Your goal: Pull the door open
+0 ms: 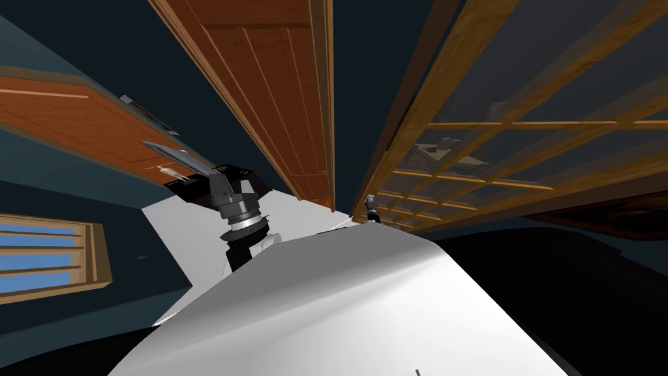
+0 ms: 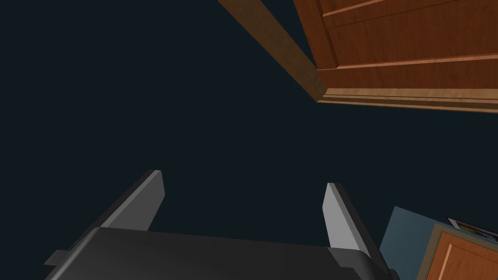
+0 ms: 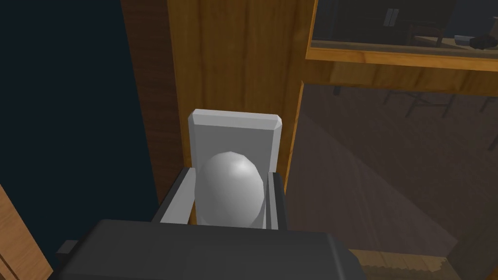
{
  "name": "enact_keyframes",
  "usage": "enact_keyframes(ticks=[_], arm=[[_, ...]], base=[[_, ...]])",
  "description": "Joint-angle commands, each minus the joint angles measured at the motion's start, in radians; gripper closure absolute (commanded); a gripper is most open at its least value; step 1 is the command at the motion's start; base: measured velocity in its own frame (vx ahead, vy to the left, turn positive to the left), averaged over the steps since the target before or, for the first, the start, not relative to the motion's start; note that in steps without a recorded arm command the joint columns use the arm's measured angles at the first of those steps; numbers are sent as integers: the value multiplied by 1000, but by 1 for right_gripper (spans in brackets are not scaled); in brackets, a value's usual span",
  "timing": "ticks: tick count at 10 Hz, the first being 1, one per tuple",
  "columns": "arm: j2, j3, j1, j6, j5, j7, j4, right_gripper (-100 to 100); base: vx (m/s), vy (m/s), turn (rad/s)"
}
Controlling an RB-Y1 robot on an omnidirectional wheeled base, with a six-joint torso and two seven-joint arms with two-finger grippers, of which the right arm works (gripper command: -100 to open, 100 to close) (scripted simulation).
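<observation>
The door (image 1: pixel 522 124) is a light wooden frame with a grid of glass panes, on my right. A rounded grey knob (image 3: pixel 228 187) on a grey backplate (image 3: pixel 233 129) sits on its wooden stile (image 3: pixel 233 58). My right gripper (image 3: pixel 227 197) is shut on the knob, one finger pressing each side. In the head view that gripper (image 1: pixel 370 207) is small, at the door's near edge. My left gripper (image 1: pixel 173 160) is raised to the left, open and holding nothing, its fingers (image 2: pixel 148 199) pointing at a dark wall.
A red-brown panelled door (image 1: pixel 274 85) stands straight ahead, close beside the glass door. Another brown door (image 1: pixel 78 124) with a small handle (image 1: pixel 169 171) is on the left wall, near my left gripper. A framed window (image 1: pixel 45 254) lies lower left.
</observation>
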State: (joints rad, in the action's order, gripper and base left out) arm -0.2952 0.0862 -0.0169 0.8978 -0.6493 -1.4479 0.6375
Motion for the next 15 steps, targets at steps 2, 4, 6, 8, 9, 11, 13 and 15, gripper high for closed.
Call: enact_keyframes(ticks=[2,4,6,8,9,11,13,15], arm=[[2,1,1,0,0,-1,0,100],[-6,19,8,0,9,-17,4,100],[-17,39,15,3,18,-36,11,100],[-29,63,23,6,29,-59,19,100],[-35,75,27,7,35,-70,23,100],[-48,100,36,11,47,-95,32,100],[-52,105,36,12,49,-100,29,100],[-68,136,51,21,65,-126,39,100]], base=[[-14,4,2],[-58,0,38],[-209,-8,79],[-227,-19,86],[-219,-17,81],[-223,8,88],[-142,9,33],[-208,-33,75]])
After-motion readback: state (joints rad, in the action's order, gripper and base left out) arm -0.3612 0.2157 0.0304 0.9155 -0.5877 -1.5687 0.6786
